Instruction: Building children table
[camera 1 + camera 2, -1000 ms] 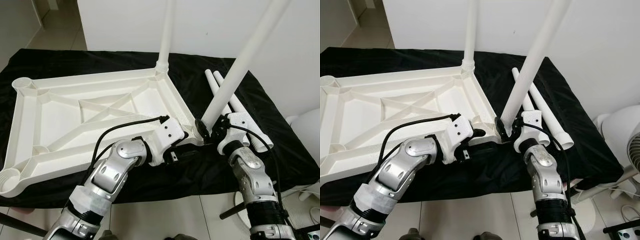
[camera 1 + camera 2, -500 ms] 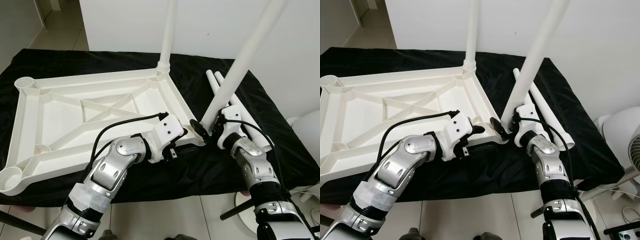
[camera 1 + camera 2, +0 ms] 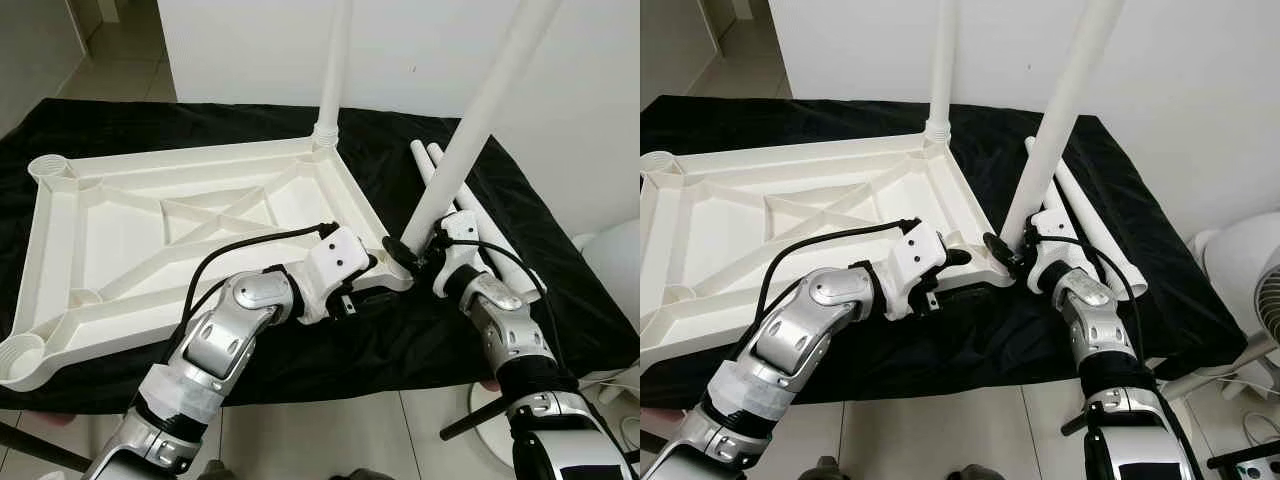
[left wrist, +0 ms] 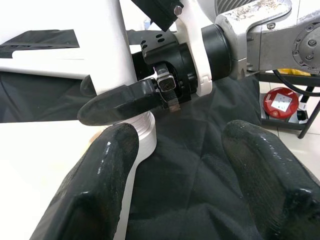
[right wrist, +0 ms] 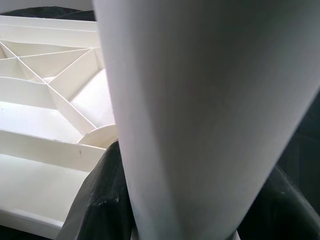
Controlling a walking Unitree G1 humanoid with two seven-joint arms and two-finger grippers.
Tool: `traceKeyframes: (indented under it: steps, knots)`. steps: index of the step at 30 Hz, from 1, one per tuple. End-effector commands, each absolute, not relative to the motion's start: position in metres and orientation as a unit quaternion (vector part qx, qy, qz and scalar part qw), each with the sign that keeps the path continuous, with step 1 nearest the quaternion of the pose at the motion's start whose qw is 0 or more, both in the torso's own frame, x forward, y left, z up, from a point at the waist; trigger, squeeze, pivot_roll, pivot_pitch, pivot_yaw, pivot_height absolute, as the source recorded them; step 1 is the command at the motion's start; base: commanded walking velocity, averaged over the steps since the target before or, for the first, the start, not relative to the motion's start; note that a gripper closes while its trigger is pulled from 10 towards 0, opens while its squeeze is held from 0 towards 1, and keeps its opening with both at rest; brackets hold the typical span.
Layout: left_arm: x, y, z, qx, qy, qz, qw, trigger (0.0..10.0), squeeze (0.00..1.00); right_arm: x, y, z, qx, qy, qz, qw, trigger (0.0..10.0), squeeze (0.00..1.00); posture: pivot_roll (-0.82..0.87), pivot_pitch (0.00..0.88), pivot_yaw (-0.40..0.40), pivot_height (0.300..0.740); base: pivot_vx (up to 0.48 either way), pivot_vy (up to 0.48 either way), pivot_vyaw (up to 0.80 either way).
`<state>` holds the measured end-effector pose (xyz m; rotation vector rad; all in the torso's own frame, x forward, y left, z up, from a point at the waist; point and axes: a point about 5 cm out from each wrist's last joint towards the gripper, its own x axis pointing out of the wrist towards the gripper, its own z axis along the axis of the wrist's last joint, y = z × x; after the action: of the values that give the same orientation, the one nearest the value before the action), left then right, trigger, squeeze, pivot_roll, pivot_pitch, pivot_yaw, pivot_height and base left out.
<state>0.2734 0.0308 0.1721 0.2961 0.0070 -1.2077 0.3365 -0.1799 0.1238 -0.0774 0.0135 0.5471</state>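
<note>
The white table top [image 3: 120, 225] lies upside down on a black cloth. One white leg [image 3: 331, 70] stands upright in its far right corner socket. My right gripper [image 3: 414, 246] is shut on a second leg [image 3: 470, 130] close to its lower end, holding it tilted over the near right corner; in the right wrist view this leg [image 5: 200, 100] stands between the fingers. My left gripper [image 3: 377, 283] is open beside that same corner, its fingers [image 4: 100, 185] spread just short of the leg's threaded base [image 4: 142, 132].
Two loose white legs [image 3: 478, 222] lie on the black cloth [image 3: 560, 290] to the right of the table top. A white fan [image 3: 1250, 270] stands on the tiled floor at the far right. A white wall rises behind the cloth.
My right gripper has brought the held leg a little more upright and closer to the near right corner. The left gripper has stayed beside that corner.
</note>
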Motion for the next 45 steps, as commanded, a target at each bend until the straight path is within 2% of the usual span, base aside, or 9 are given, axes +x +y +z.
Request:
traceKeyframes:
  steps: [1, 12, 14, 23, 32, 33, 34, 35, 45]
  knots:
    - [0.274, 0.029, 0.171, 0.137, 0.005, -0.563, 0.815, 10.0, 0.00, 0.332, -0.186, 0.109, -0.051, 0.039, 0.238, 0.969, 10.0, 0.00, 0.07, 0.000, -0.067, 0.740, 0.000, 0.000, 0.00]
    - [0.272, 0.030, 0.170, 0.136, 0.007, -0.563, 0.815, 10.0, 0.00, 0.335, -0.181, 0.109, -0.039, 0.034, 0.158, 0.986, 10.0, 0.00, 0.07, 0.000, -0.072, 0.740, 0.000, 0.000, 0.00]
    - [0.270, 0.030, 0.169, 0.134, 0.008, -0.562, 0.816, 10.0, 0.00, 0.337, -0.172, 0.114, -0.003, 0.034, 0.089, 0.995, 10.0, 0.00, 0.07, 0.000, -0.079, 0.740, 0.000, 0.000, 0.00]
    - [0.268, 0.029, 0.167, 0.132, 0.012, -0.563, 0.816, 10.0, 0.00, 0.333, -0.145, 0.124, 0.052, 0.027, -0.062, 0.996, 10.0, 0.00, 0.07, 0.000, -0.089, 0.740, 0.000, 0.000, 0.00]
    - [0.266, 0.027, 0.166, 0.130, 0.012, -0.566, 0.814, 10.0, 0.00, 0.331, -0.137, 0.129, 0.060, 0.016, -0.082, 0.995, 10.0, 0.00, 0.06, 0.000, -0.090, 0.740, 0.000, 0.000, 0.00]
    - [0.267, 0.027, 0.166, 0.131, 0.011, -0.566, 0.814, 10.0, 0.00, 0.329, -0.139, 0.129, 0.057, 0.011, -0.074, 0.996, 10.0, 0.89, 0.06, 0.000, -0.089, 0.740, 0.000, 0.000, 0.00]
    - [0.267, 0.027, 0.166, 0.131, 0.011, -0.566, 0.814, 10.0, 0.00, 0.327, -0.141, 0.128, 0.056, 0.008, -0.069, 0.996, 10.0, 0.89, 0.06, 0.000, -0.089, 0.740, 0.000, 0.000, 0.00]
    - [0.268, 0.027, 0.167, 0.130, 0.010, -0.566, 0.814, 10.0, 0.00, 0.325, -0.142, 0.129, 0.056, 0.006, -0.065, 0.996, 10.0, 1.00, 0.06, 0.000, -0.092, 0.740, 0.000, 0.000, 0.00]
    - [0.273, 0.029, 0.169, 0.124, 0.002, -0.543, 0.830, 10.0, 0.00, 0.313, -0.146, 0.135, 0.057, -0.024, -0.078, 0.995, 10.0, 1.00, 0.06, 0.000, -0.093, 0.740, 0.000, 0.000, 0.00]
